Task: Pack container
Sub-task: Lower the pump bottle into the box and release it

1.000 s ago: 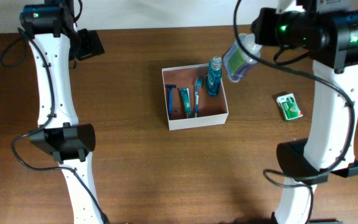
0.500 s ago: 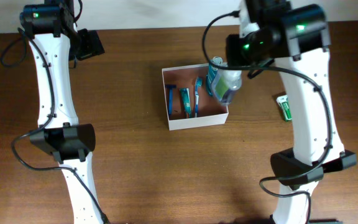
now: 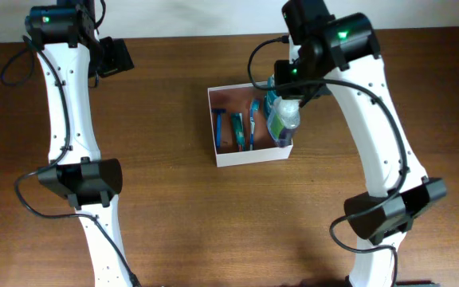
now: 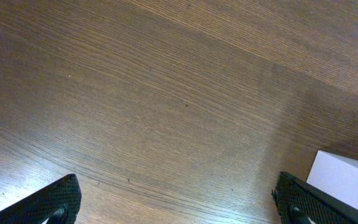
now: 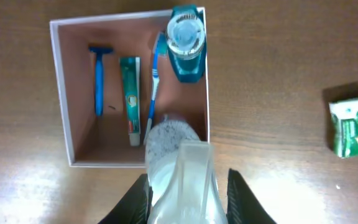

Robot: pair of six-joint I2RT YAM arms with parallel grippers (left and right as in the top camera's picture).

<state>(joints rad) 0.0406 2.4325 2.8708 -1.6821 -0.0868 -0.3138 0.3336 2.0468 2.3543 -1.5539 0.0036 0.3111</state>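
Clear bottle (image 5: 178, 149) is being gripped by the right pincer (image 5: 188, 186), closed on its sides. The container (image 5: 59, 93) is lying just beneath and ahead. The bottle is best being lowered slowly beside the toothbrush (image 5: 154, 87), clear of the wall.

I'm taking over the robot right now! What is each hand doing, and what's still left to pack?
Left gripper: fingers wide open, empty, above the table.
Right gripper: shut on the clear bottle, held over one corner of the container.
Done: razor, toothpaste, toothbrush and teal bottle are inside the container.
Left: lower and release the clear bottle. The green packet lies outside on the table and probably goes in next.
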